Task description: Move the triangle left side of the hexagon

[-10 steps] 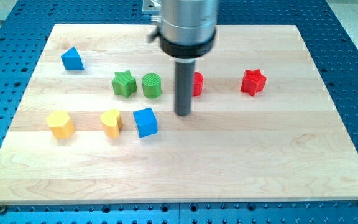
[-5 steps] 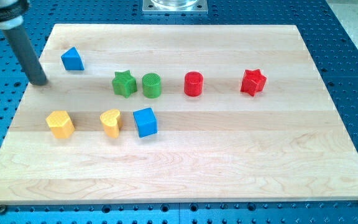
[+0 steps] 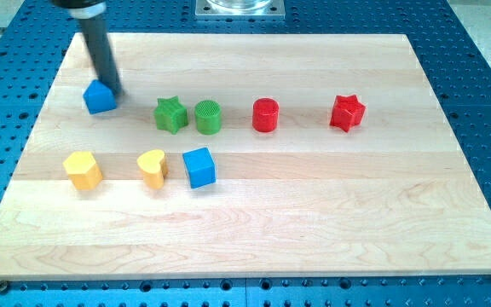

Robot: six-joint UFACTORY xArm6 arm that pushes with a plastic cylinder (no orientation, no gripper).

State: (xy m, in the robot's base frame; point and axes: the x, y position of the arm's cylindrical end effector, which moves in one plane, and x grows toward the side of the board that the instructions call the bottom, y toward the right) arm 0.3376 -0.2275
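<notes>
The blue triangle (image 3: 98,98) sits at the view's upper left of the wooden board (image 3: 314,222). My tip (image 3: 112,93) is at the triangle's right side, touching or almost touching it. The yellow hexagon (image 3: 83,170) lies below the triangle, near the board's left edge.
A yellow heart (image 3: 153,167) and a blue cube (image 3: 199,167) lie right of the hexagon. A green star (image 3: 170,114), a green cylinder (image 3: 209,117), a red cylinder (image 3: 265,114) and a red star (image 3: 347,112) form a row across the middle.
My tip swept from the board's middle to the left edge, then came back to the triangle's right side. The triangle has shifted slightly down.
</notes>
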